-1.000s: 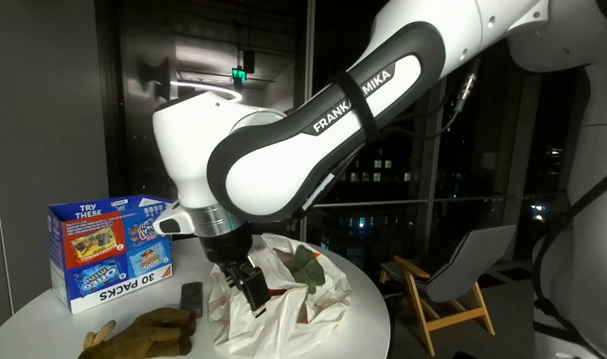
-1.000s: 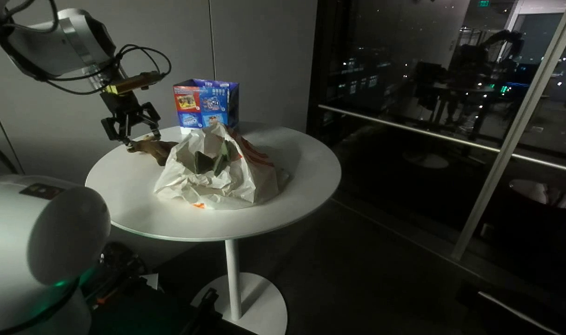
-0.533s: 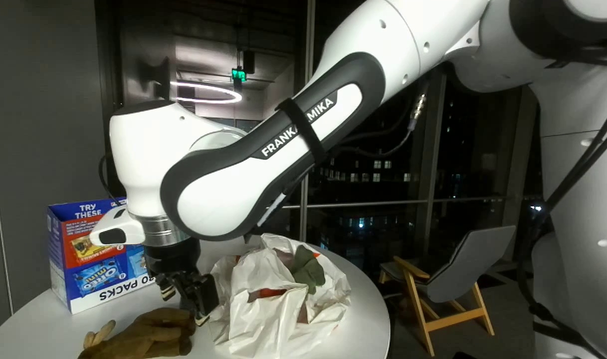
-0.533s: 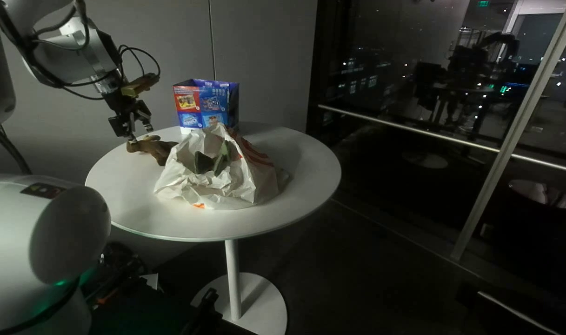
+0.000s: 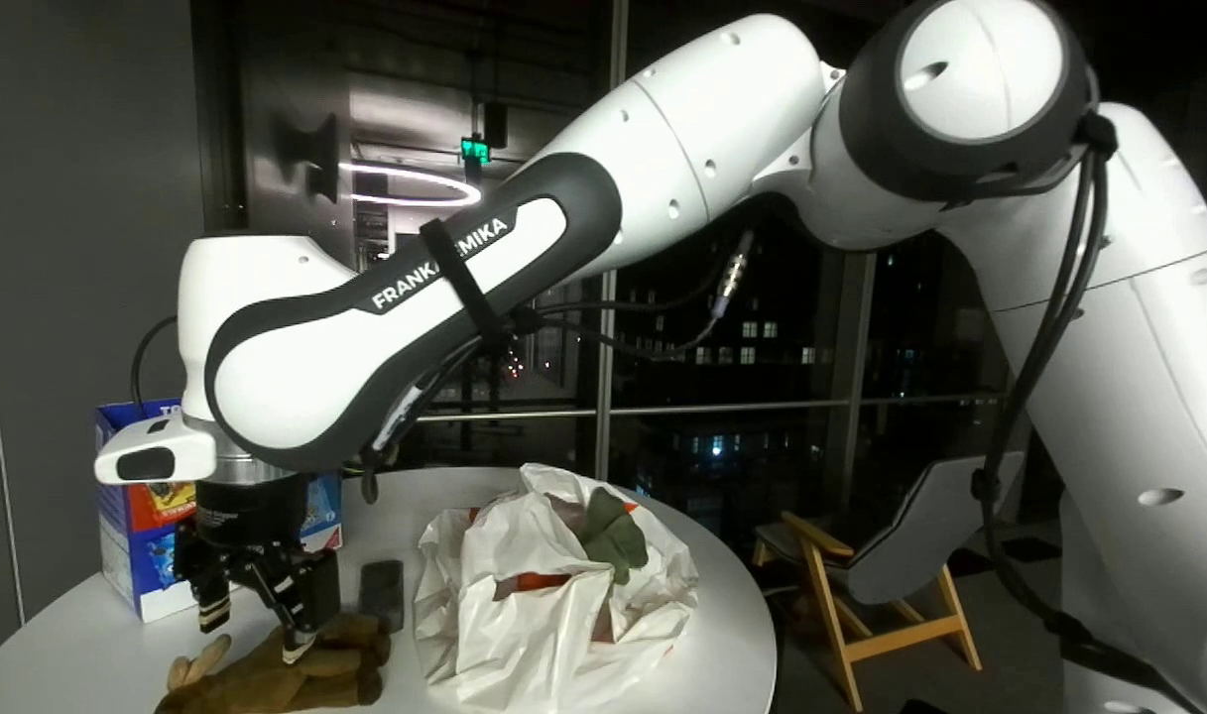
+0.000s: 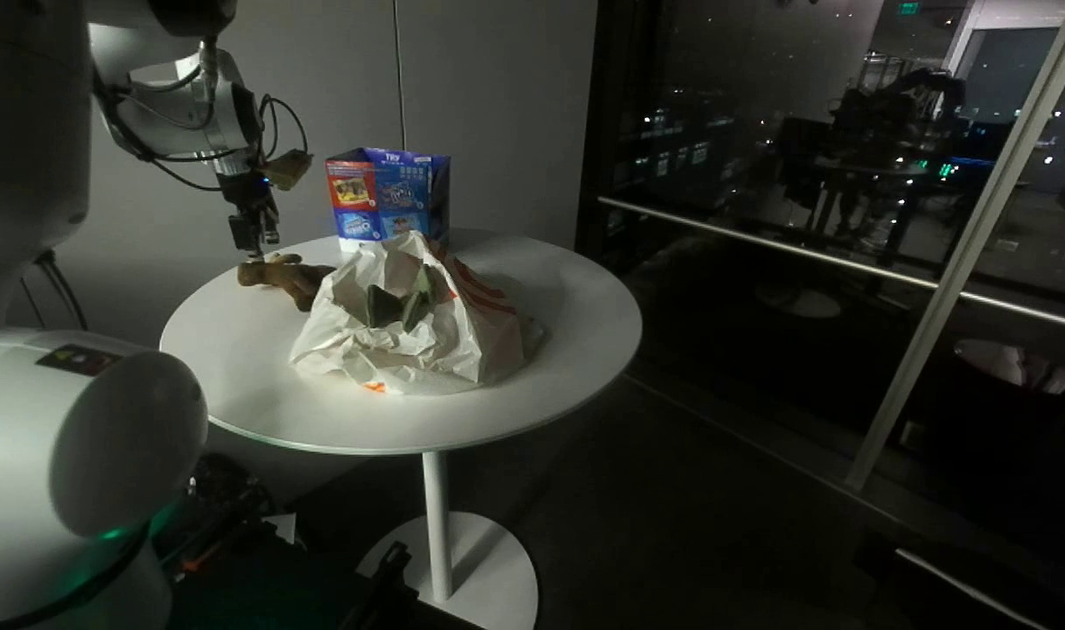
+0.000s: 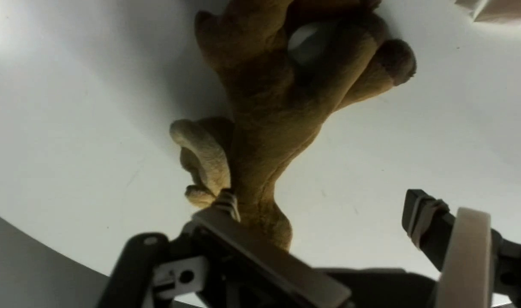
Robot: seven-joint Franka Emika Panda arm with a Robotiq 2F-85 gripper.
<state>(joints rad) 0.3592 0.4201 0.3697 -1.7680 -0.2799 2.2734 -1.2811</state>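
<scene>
My gripper [image 5: 256, 632] is open and empty, pointing down over a brown plush toy [image 5: 256, 686] on the white round table. It also shows in the other camera's picture, an exterior view [image 6: 262, 247], above the toy [image 6: 287, 276]. In the wrist view the gripper [image 7: 323, 206] has its jaws wide apart. One finger overlaps the lower end of the plush toy [image 7: 264, 124], near its pale curved part. The other finger is over bare table to the right. Whether a fingertip touches the toy I cannot tell.
A crumpled white bag [image 5: 524, 635] holds a green soft item [image 5: 613, 535]. A blue and red snack box [image 6: 388, 197] stands at the back. A dark flat object [image 5: 381, 595] lies between toy and bag. A chair [image 5: 910, 535] stands beyond the round table [image 6: 576, 324].
In an exterior view the gripper has moved left, from in front of the white bag to over the brown toy. The arm has swung with it. The toy, bag and box have not moved.
</scene>
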